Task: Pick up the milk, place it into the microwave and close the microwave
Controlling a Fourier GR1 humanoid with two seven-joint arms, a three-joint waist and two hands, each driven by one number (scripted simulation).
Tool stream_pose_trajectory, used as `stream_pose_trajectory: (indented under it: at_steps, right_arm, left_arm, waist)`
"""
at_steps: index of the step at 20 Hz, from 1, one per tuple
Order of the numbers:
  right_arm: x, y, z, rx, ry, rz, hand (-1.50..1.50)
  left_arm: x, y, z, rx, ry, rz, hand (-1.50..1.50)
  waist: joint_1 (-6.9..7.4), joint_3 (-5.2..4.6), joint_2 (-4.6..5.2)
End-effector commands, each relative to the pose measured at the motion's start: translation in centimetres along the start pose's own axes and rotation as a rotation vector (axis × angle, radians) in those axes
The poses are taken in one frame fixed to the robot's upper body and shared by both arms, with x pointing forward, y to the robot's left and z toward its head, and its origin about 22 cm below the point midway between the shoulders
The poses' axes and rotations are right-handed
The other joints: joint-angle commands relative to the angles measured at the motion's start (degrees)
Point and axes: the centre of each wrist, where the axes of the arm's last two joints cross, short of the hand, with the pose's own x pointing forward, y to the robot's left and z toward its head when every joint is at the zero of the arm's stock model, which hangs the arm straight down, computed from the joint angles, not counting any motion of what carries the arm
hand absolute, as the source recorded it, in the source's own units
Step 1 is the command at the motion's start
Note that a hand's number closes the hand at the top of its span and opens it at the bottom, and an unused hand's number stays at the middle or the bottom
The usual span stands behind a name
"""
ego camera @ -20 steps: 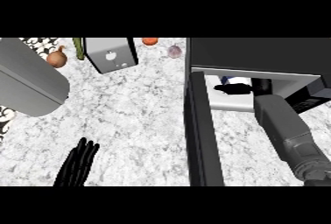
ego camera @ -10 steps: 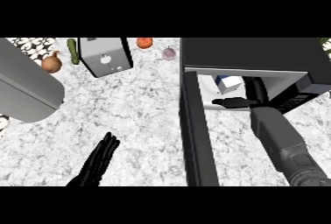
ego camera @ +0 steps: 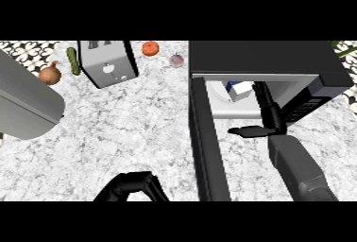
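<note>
Microwave (ego camera: pixel 268 59) taken as the landmark: a black box at the far right of the marbled worktop (ego camera: pixel 132 137), its door (ego camera: pixel 209 151) swung open and seen edge-on, running toward the near edge from the cavity's left side. Milk (ego camera: pixel 238 90), a white carton with blue on its top, stands inside the cavity on the pale floor, toward the left and rear of the opening. Right hand (ego camera: pixel 268 111) reaches into the cavity from the near side; its fingers lie straight and extended toward the back, just right of the carton, with the thumb (ego camera: pixel 244 131) sticking out leftward at the cavity's front lip. The hand is spread, not wrapped round the milk; whether a finger touches the carton's side cannot be told. Grey forearm (ego camera: pixel 300 170) trails back from the opening toward the near edge. Left hand (ego camera: pixel 132 186) shows low on the worktop, left of the microwave door, fingers curled under and holding nothing. Left of the microwave along the back: a purplish garlic-like bulb (ego camera: pixel 176 60), an orange tomato (ego camera: pixel 150 48), a silver toaster (ego camera: pixel 106 64) set at a tilt, a green cucumber (ego camera: pixel 72 60) and a brown onion (ego camera: pixel 49 74). A large grey curved body (ego camera: pixel 24 106) sits at the far left.
</note>
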Motion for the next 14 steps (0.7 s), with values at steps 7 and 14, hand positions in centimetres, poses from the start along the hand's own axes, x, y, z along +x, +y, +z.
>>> stream_pose_trajectory:
  at_steps: [7,14]
  right_arm:
    - [-0.9,-5.7,7.3,0.004,0.033,0.007,-1.5]
    - [1.1,-7.2,11.1,0.019,-0.007,0.031,-1.5]
  left_arm:
    - [-2.6,-1.7,-4.3,-0.131,0.103,-0.084,1.5]
    - [-5.7,-5.6,-5.2,-0.261,0.155,-0.097,1.5]
  waist:
    - [-2.85,-0.05,-0.05]
    - [-3.72,-0.18,-0.22]
